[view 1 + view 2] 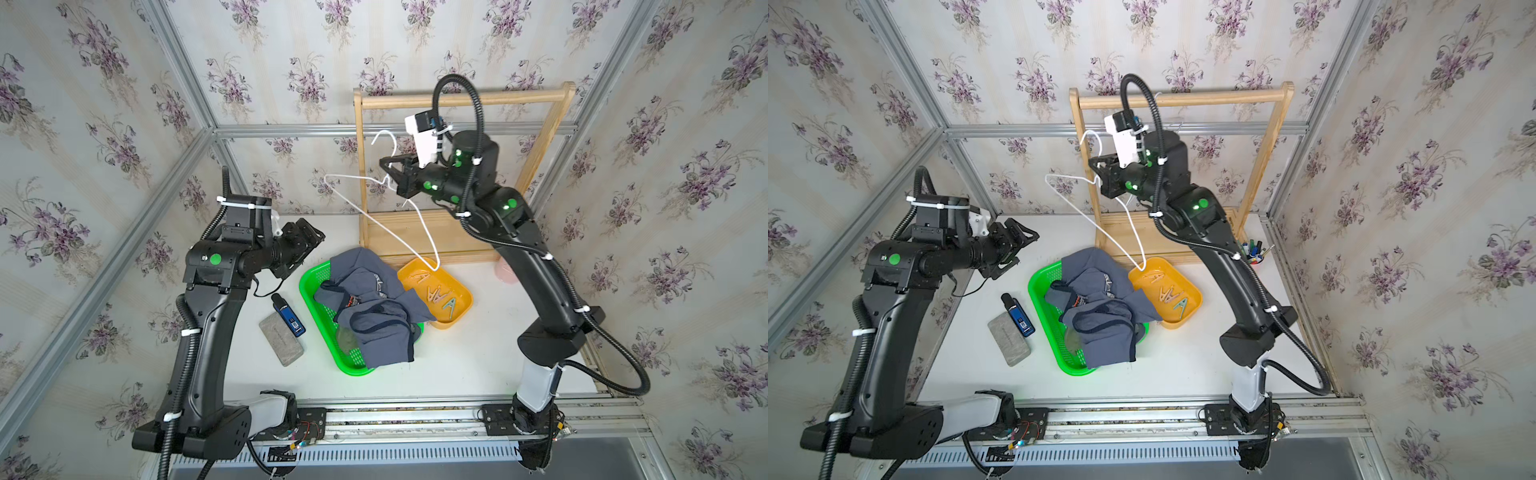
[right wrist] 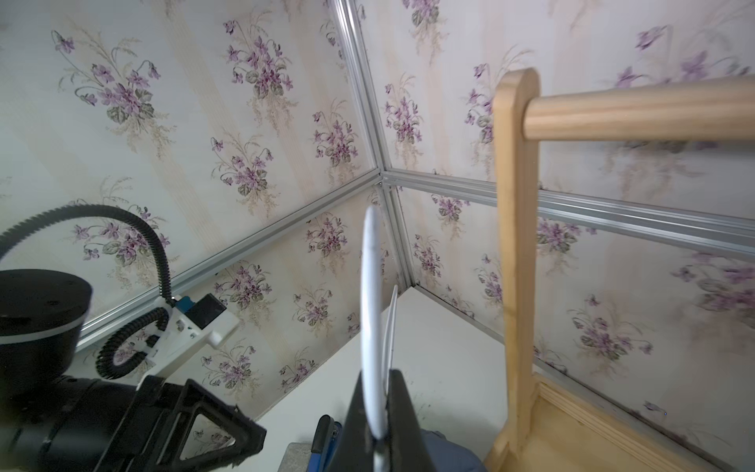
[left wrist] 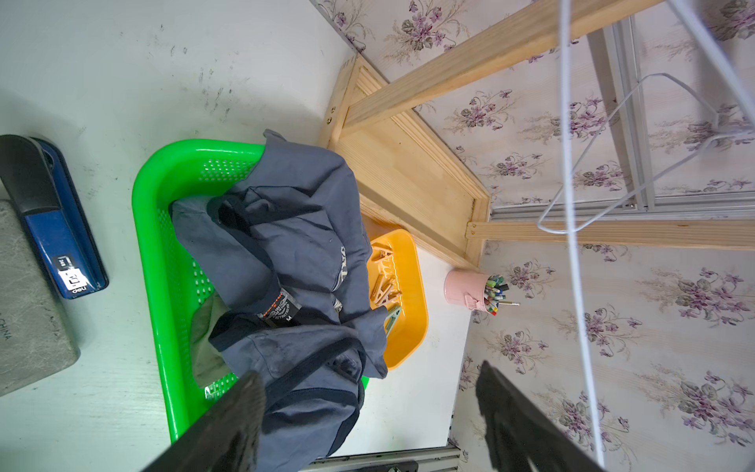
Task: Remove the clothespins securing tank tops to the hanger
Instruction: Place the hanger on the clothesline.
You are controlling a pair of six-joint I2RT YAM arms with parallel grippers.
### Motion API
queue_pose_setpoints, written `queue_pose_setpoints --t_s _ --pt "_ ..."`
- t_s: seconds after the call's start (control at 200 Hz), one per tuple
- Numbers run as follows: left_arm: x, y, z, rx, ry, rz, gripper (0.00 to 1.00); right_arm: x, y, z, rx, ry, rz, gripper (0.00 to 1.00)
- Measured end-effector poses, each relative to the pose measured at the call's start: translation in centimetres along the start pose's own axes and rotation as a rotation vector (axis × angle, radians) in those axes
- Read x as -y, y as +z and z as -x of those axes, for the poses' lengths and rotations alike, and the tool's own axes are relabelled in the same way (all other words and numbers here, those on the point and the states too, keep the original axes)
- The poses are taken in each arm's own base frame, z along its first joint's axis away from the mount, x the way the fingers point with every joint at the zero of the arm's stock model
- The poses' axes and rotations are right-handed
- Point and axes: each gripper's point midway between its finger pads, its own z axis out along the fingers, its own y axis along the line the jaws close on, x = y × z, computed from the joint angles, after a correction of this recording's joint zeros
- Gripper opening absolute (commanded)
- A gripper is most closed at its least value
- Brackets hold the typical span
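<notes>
Pinching bare white hanger [image 2: 371, 286], right fingers [image 2: 402, 421] squeezing together on its neck, holding it up beside wooden rack [image 1: 465, 99]. left fingers [image 3: 237, 417] hanging wide apart, empty, hovering over surface [image 1: 457, 365] near green basket [image 1: 309, 286]. Both tank tops [image 1: 374, 299] slumping in basket, clothespins [image 1: 434, 293] sitting in yellow tray [image 1: 461, 299].

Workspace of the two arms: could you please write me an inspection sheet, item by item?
Surface: white table, some scuff marks.
Job's things: clothespins lying in orange tray; tank tops heaped in green basket; hanger bare.
Clutter: grey block, blue device, pink pen cup.
Grippers: left gripper open, empty; right gripper shut on hanger.
Cables: black conduits along both arms; no snag seen.
Surroundings: wooden rack, floral walls, aluminium frame.
</notes>
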Motion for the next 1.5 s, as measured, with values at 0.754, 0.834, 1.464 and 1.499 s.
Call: queue_pose_setpoints --t_s 0.754,0.834,1.464,1.499 --pt "17.0 8.0 -2.3 -0.126 0.188 -0.25 0.87 7.9 -17.7 -1.8 -0.028 0.047 -0.452 0.0" --pt "17.3 8.8 -3.0 -0.149 0.19 -0.248 0.87 8.3 -18.5 -0.3 0.015 0.037 -0.5 0.0" --pt "13.7 10.0 -3.1 -0.188 0.191 -0.168 0.87 13.7 -18.2 5.8 0.156 -0.035 -0.673 0.0" --pt "13.7 10.2 -3.2 -0.195 0.191 -0.166 0.87 14.7 -17.4 5.3 0.141 -0.031 -0.667 0.0"
